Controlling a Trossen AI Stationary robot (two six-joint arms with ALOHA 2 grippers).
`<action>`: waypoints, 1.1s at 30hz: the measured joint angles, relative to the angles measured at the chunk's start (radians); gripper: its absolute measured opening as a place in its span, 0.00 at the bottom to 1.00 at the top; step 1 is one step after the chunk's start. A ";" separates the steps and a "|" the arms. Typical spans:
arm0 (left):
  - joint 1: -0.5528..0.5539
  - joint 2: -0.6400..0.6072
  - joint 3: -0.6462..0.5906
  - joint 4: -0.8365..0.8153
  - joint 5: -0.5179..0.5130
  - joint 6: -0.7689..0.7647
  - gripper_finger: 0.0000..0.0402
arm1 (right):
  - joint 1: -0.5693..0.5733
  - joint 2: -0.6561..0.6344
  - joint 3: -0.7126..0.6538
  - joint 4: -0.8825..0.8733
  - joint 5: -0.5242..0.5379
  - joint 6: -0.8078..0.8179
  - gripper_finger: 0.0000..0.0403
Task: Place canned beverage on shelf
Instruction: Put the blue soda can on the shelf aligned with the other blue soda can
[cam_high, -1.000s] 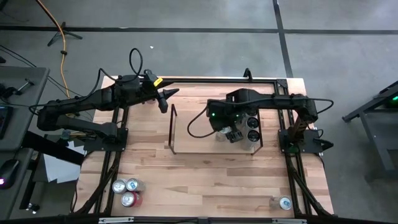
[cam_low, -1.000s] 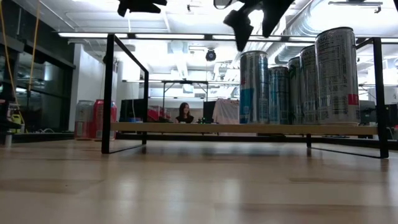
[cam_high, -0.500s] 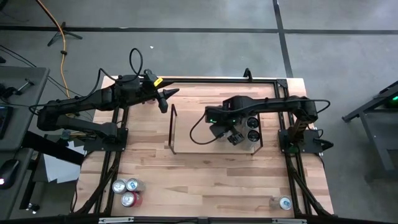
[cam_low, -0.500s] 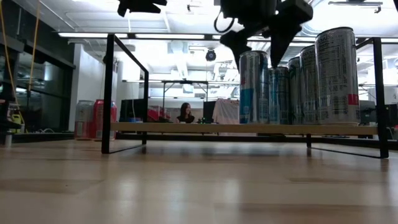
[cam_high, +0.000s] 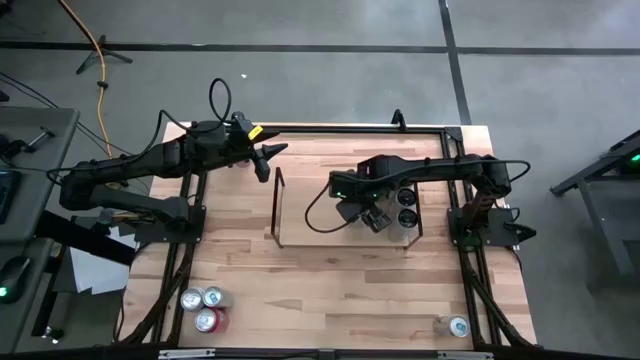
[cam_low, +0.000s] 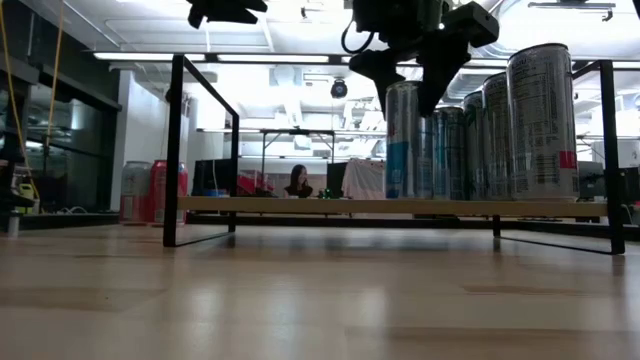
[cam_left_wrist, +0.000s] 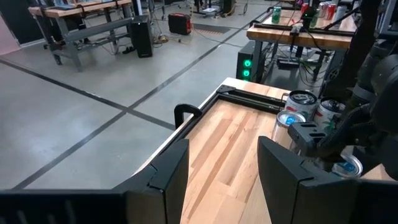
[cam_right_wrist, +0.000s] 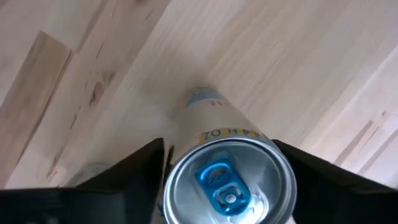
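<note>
1. We see the right gripper (cam_low: 405, 78) above the shelf (cam_low: 390, 206), its fingers (cam_right_wrist: 140, 171) spread to either side of the top of a silver can with a blue tab (cam_right_wrist: 227, 174). In the right wrist view the can's rim sits between the two dark fingers; we cannot tell whether they touch it.
2. Straight below this gripper, the can (cam_low: 405, 140) stands upright on the shelf board, at the left end of a row of cans in the low view.
3. Just beside it, on the side toward the right arm's base, more tall cans (cam_low: 540, 120) stand upright on the same board; from above we see two dark can tops (cam_high: 407, 205) next to the gripper (cam_high: 372, 215).
4. Away from the gripper, toward the left arm, the rest of the shelf (cam_high: 300, 245) lies bare up to its upright end frame (cam_high: 278, 205).
5. Farther off, the left gripper (cam_high: 268, 158) hangs in the air near the table's far left corner, beyond that end frame. Its fingers (cam_left_wrist: 168, 177) are spread apart with nothing between them.
6. Well apart from both grippers, at the near edge of the table (cam_high: 330, 290), three cans (cam_high: 204, 305) stand grouped at the left corner and one can (cam_high: 455, 326) stands at the right corner.
7. Beyond the table in the low view, a person (cam_low: 296, 182) sits in the room.
</note>
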 joint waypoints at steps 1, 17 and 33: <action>0.000 0.000 0.000 0.000 0.000 0.000 0.37 | 0.001 0.000 0.001 -0.006 0.001 0.000 0.59; 0.000 0.000 0.000 0.001 0.000 0.002 0.37 | -0.006 -0.014 0.129 -0.230 0.021 0.628 0.55; 0.000 0.000 0.000 0.001 0.001 0.002 0.37 | 0.033 -0.062 0.073 -0.220 0.160 0.976 0.55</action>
